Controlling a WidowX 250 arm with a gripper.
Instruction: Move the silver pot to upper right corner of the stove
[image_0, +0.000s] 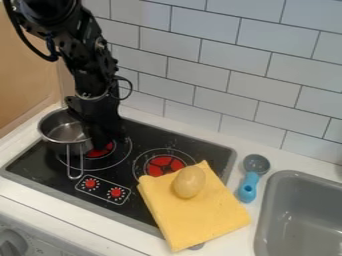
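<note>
My gripper (107, 141) hangs low over the left half of the stove (37, 167), right up against the right side of the silver pot (64, 131) in the view; I cannot tell whether it is wide, narrow or closed on the rim. The pot sits by the stove's upper left corner, its long handle (75, 167) pointing toward the front edge, beside the printed dials (102, 190). So the pot lies to my left, while its goal, the upper right corner, lies the other way, past the right burner (164, 165). I judge the next step is to make sure of a grip on the near rim, then carry the pot rightward along the back edge. The handle could swing into the yellow cloth (200, 217) over the stove's lower right corner, or the potato-like thing (189, 182) on it. Beyond the right edge, a blue-handled scoop (248, 187) lies on the white counter (17, 195), beside the grey sink (304, 215); a tiled wall (267, 75) stands behind.
</note>
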